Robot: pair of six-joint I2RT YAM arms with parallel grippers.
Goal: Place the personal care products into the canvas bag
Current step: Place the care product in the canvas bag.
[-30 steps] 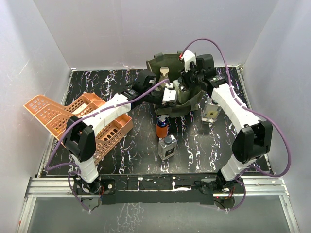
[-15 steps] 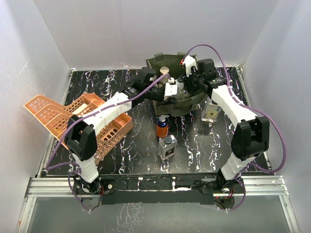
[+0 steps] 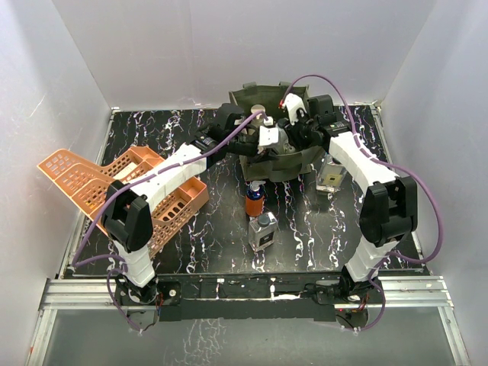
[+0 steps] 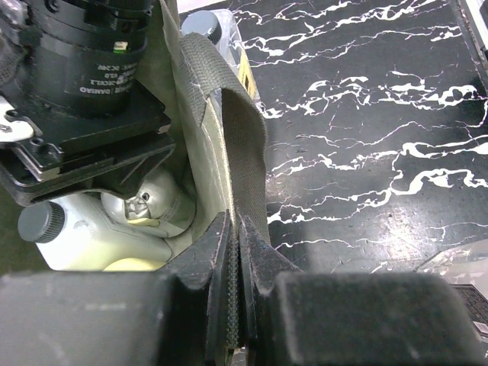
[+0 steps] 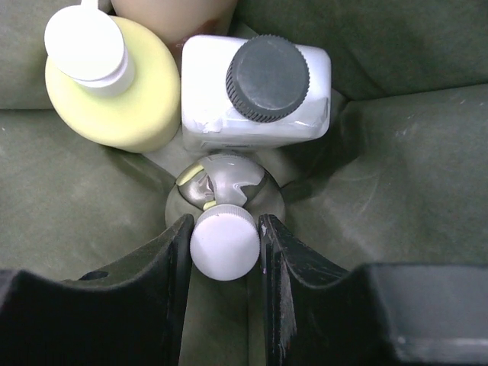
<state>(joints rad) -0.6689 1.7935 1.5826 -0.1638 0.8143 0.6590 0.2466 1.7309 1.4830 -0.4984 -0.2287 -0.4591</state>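
The olive-green canvas bag point(image 3: 293, 162) stands at the back middle of the table. My left gripper point(image 3: 242, 137) is shut on the bag's strap and rim point(image 4: 242, 152), seen in the left wrist view point(image 4: 232, 255). My right gripper point(image 3: 295, 139) reaches down inside the bag and is shut point(image 5: 226, 245) on the white cap of the silver round bottle point(image 5: 229, 179). Beside it in the bag are the yellow-green pump bottle point(image 5: 114, 88), the white bottle point(image 5: 255, 99) with a dark cap and the tan bottle point(image 5: 175, 11). On the table stand the orange bottle point(image 3: 254, 201), the square clear bottle point(image 3: 263, 232) and a clear bottle point(image 3: 330, 174).
Two orange lattice baskets point(image 3: 91, 183) lie at the left of the black marbled table point(image 3: 206, 244). White walls close in the back and both sides. The right arm's wrist and camera point(image 4: 84, 69) fill the bag's mouth.
My right gripper has moved down into the bag with the round bottle. My left gripper has pulled the bag's rim back, and the bag stands more upright.
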